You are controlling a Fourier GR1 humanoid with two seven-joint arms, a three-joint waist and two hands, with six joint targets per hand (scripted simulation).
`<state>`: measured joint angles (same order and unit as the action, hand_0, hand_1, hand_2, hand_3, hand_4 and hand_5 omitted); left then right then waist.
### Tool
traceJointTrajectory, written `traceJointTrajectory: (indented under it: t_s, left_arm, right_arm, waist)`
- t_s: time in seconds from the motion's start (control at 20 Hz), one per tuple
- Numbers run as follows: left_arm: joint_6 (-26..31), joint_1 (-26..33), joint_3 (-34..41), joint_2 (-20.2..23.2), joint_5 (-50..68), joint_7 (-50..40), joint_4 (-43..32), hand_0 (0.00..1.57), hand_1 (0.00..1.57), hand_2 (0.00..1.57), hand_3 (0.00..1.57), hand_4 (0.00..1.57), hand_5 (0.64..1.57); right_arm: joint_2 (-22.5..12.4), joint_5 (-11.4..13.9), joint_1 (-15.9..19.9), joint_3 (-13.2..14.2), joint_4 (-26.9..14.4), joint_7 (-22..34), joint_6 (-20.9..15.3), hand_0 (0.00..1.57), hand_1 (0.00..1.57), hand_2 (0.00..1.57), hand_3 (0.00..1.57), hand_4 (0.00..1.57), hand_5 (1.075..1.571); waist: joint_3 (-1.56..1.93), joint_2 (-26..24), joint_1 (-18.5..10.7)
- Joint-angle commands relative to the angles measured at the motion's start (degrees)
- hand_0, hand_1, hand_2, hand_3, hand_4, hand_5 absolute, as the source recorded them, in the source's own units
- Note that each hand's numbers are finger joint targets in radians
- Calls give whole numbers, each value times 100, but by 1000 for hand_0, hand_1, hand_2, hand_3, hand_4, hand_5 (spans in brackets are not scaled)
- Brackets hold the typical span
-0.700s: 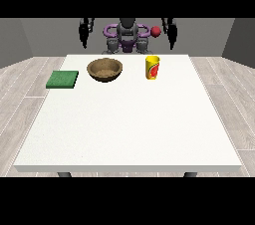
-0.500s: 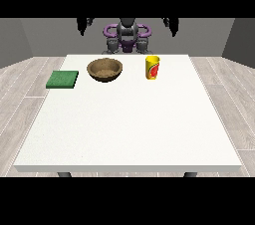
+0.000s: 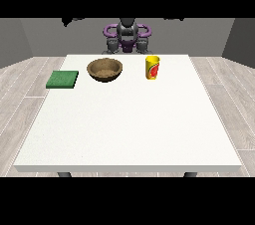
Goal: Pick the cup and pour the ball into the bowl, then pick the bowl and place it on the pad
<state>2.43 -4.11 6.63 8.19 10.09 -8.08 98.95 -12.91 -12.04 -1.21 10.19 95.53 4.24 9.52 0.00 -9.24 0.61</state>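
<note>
A yellow cup (image 3: 153, 67) with a red mark stands upright on the white table (image 3: 129, 124), right of centre at the far side. A brown wooden bowl (image 3: 105, 69) sits to its left, about a cup's width away. The green pad (image 3: 63, 79) lies flat near the table's left edge. No ball shows. Both arms are raised high. Only a dark sliver of the hand at the view's left (image 3: 69, 20) and of the hand at the view's right (image 3: 174, 19) shows at the scene's top edge, far above the cup and bowl.
The robot's grey and purple torso (image 3: 127, 36) stands behind the table's far edge. A wide stretch of bare white tabletop lies between the objects and the near edge. Grey wood floor surrounds the table.
Both hands have risen from beside the robot's torso to the top edge of the scene. A small red ball seen near the hand at the view's right in the earliest frame no longer shows.
</note>
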Motion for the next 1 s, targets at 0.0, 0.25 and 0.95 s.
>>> traceJointTrajectory:
  t_s: [0.0,0.25,0.95]
  left_arm:
    - [174,85,434,163,203,405,-25,0,0,0,0,0,1544]
    - [347,-392,535,184,170,1128,-667,0,0,0,0,0,1539]
    - [-389,-787,159,-738,-873,3614,-2887,0,0,0,0,0,1517]
  right_arm:
    - [-71,-256,-69,278,119,-129,232,0,0,0,0,0,1570]
    - [59,-135,390,154,64,-192,139,0,0,0,0,0,1569]
    - [-64,44,782,313,-706,-1334,544,0,0,0,0,0,1571]
  waist:
    - [-1,385,60]
    - [-2,875,140]
    - [-2,1804,527]
